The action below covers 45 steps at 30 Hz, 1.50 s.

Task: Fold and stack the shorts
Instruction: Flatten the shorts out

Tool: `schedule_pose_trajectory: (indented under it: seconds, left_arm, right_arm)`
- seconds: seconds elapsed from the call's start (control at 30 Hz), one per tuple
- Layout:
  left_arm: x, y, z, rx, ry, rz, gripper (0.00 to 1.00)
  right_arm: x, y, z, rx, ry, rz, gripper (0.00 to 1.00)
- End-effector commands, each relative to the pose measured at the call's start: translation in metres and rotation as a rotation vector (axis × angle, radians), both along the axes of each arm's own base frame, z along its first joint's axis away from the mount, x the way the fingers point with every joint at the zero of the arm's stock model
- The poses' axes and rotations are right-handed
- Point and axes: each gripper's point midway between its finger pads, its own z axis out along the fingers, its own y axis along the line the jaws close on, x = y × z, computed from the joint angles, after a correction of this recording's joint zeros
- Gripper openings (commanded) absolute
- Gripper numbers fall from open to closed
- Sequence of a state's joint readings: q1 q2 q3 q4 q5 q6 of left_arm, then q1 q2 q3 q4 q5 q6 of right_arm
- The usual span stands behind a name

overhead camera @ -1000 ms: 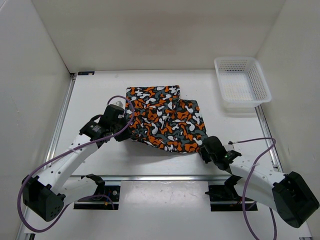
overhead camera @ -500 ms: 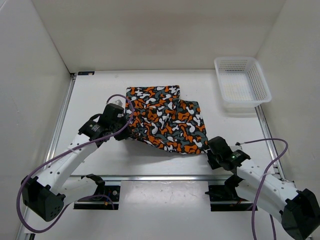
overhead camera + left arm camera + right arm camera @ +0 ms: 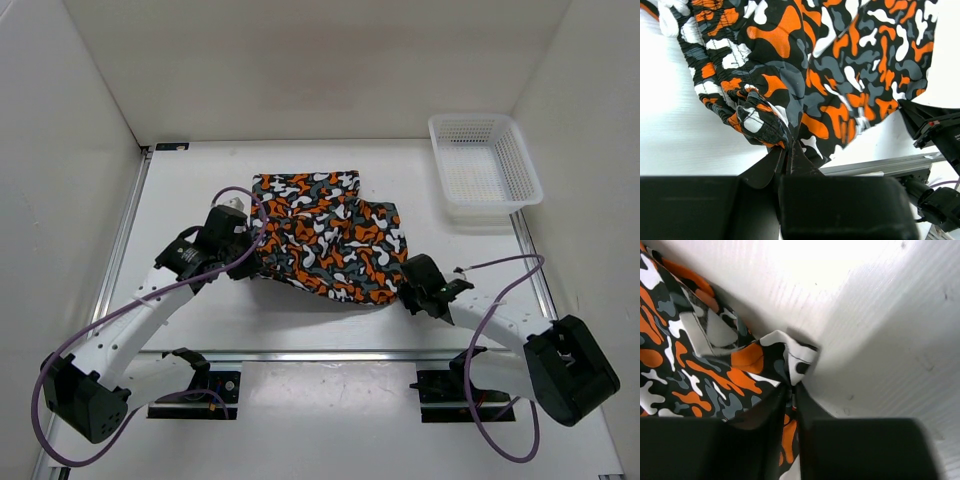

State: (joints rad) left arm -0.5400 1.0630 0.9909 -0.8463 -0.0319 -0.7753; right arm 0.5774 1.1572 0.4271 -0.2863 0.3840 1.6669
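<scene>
White table (image 3: 180, 200) inside a plain white enclosure; walls (image 3: 300, 60) close it in on three sides. A metal rail (image 3: 330, 355) runs along the near edge.

Right gripper (image 3: 410, 284): half a second ago it sat further out toward the near right corner; it has since pulled back in against the fabric, and its arm has folded tighter. The wrist view shows its jaws pinched tight on the near right corner of the shorts (image 3: 330, 235), the white-and-black hem bunched up right at the fingertips (image 3: 790, 390). The rest of the cloth (image 3: 670, 350) spreads away to that gripper's left.

Left gripper (image 3: 255, 262): hardly moved from the earlier frame. Jaws clamped on a gathered wad of the elastic waistband, tips together (image 3: 788, 155). The camo fabric (image 3: 840, 75) fans out ahead of it and to its right.

Shorts are held between the two grippers, orange, grey, black and white camouflage. The near edge is held up at the left end only; the far part lies flat on the table.

Beyond the right gripper, well apart from the shorts, a white mesh basket (image 3: 482, 170) stands in the far right corner.
</scene>
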Motion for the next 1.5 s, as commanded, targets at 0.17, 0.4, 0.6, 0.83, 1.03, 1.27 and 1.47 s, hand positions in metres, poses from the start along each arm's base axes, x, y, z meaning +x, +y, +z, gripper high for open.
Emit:
schedule_pose_trajectory:
  seconds: [0.17, 0.4, 0.6, 0.83, 1.03, 1.27, 1.47]
  left_arm:
    - [0.007, 0.007, 0.039, 0.001, -0.101, 0.022, 0.11]
    - [0.027, 0.013, 0.116, 0.013, -0.243, 0.045, 0.11]
    - [0.026, 0.026, 0.245, -0.046, -0.512, 0.05, 0.11]
    - [-0.031, 0.067, 0.363, -0.148, -0.81, 0.078, 0.11]
    - [-0.075, 0.06, 0.413, -0.313, -0.959, -0.052, 0.11]
    - [-0.087, 0.054, 0.43, -0.36, -0.999, -0.108, 0.11]
    - [-0.056, 0.041, 0.403, -0.294, -0.913, -0.102, 0.11]
  right_arm:
    - [-0.01, -0.04, 0.017, -0.229, 0.038, 0.039, 0.0]
    - [0.034, -0.056, 0.171, -0.36, -0.308, 0.072, 0.0]
    - [0.042, -0.076, 0.329, -0.476, -0.613, 0.088, 0.0]
    - [-0.015, -0.118, 0.488, -0.472, -1.027, 0.009, 0.0]
    - [-0.065, -0.138, 0.561, -0.413, -1.237, -0.015, 0.0]
    - [-0.071, -0.135, 0.605, -0.414, -1.321, 0.002, 0.0]
    - [-0.011, -0.08, 0.558, -0.504, -1.151, 0.241, 0.0]
